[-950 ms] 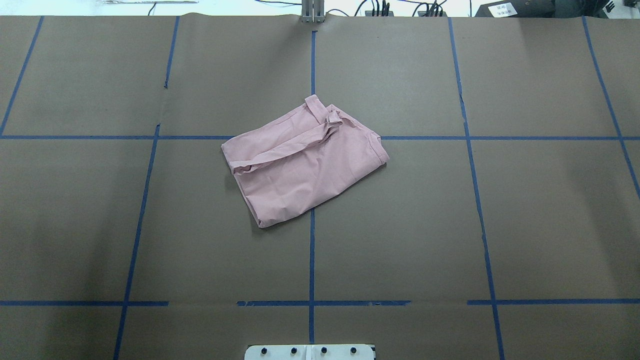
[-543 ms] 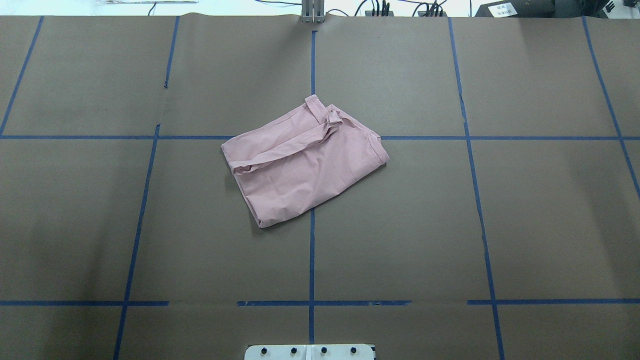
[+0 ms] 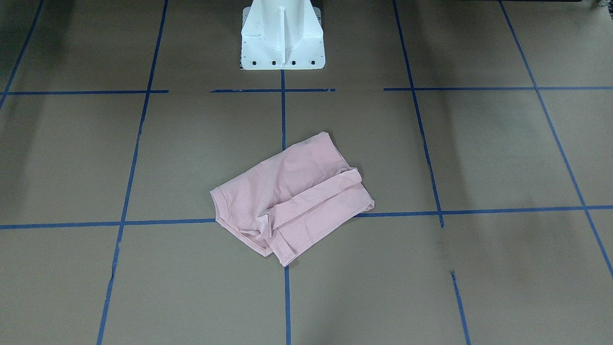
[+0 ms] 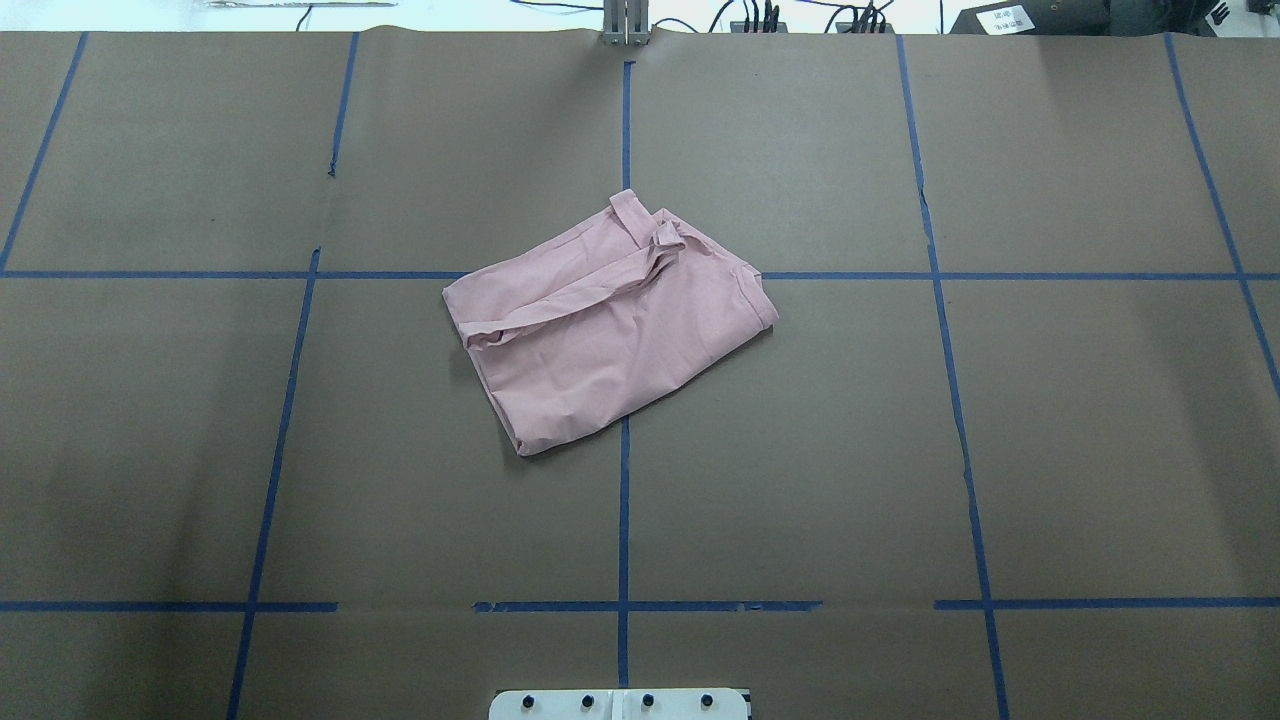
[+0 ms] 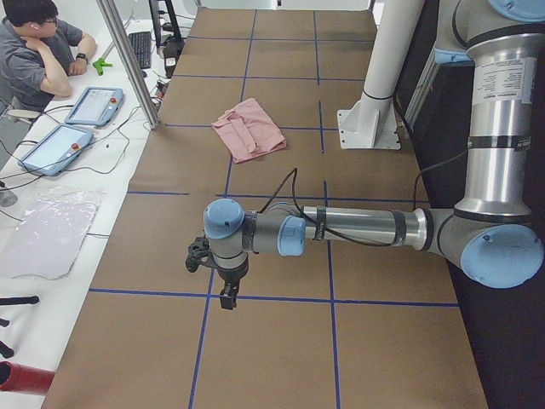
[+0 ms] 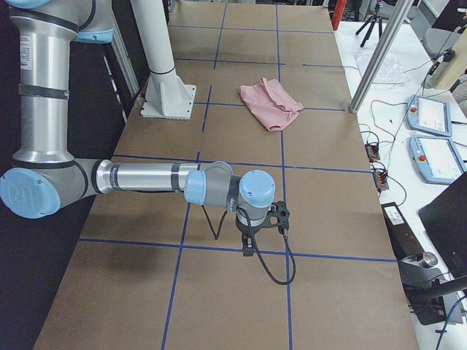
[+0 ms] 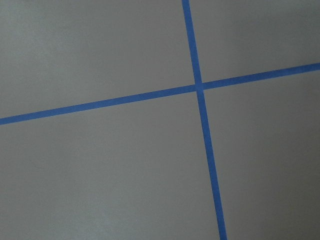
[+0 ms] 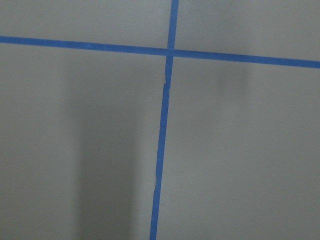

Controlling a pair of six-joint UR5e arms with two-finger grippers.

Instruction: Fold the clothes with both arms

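The pale pink T-shirt point(image 4: 610, 330) lies folded into a skewed rectangle at the table's middle, plain side up, with a sleeve strip bunched across its far part. It also shows in the front view point(image 3: 292, 201) and both side views point(image 5: 249, 129) point(image 6: 271, 102). The left gripper point(image 5: 228, 298) hangs over the table's left end, far from the shirt. The right gripper point(image 6: 248, 248) hangs over the right end, also far from it. Both point down over bare paper. I cannot tell whether either is open or shut. The wrist views show only brown paper and blue tape.
The white pedestal base point(image 3: 281, 43) stands at the robot's edge. Blue tape lines point(image 4: 623, 520) grid the brown paper table. A seated operator point(image 5: 34, 51) and tablets point(image 5: 55, 146) are beyond the far edge, with a metal post point(image 5: 128, 60) and cables point(image 6: 379, 171).
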